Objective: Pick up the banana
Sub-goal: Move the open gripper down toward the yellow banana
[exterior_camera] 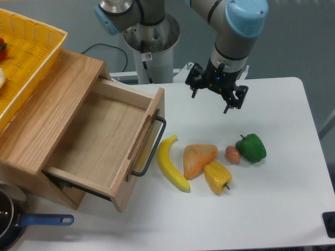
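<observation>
On the white table [282, 209] lay five toy foods: one banana [171, 162], one orange wedge-shaped piece [198, 159], one yellow bell pepper [218, 177], one green bell pepper [252, 148], and one small brownish egg-shaped piece [233, 154]. There was one wooden box [47, 115] with one open drawer [104, 138], which carried one black handle [153, 148]. One yellow basket [29, 57] sat on top of the box. One dark pot with one blue handle [44, 220] showed at the lower left corner. One gripper [218, 93] with two fingers hung over the table.
</observation>
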Robot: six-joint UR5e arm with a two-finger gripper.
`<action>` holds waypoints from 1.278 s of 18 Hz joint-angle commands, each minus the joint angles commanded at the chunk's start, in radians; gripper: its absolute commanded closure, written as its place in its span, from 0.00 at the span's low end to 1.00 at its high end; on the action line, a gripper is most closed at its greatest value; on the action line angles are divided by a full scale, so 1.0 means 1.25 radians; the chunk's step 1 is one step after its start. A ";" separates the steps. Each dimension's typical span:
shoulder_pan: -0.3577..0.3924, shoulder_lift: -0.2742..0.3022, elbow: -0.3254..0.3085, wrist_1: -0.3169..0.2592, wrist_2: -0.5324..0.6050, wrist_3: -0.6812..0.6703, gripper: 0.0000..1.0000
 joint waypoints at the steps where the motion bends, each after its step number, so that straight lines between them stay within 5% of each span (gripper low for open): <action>1: 0.000 -0.001 0.000 0.000 -0.005 -0.001 0.00; 11: -0.004 -0.005 -0.024 0.005 -0.048 -0.020 0.00; 23: 0.017 -0.044 -0.033 0.016 -0.047 -0.202 0.00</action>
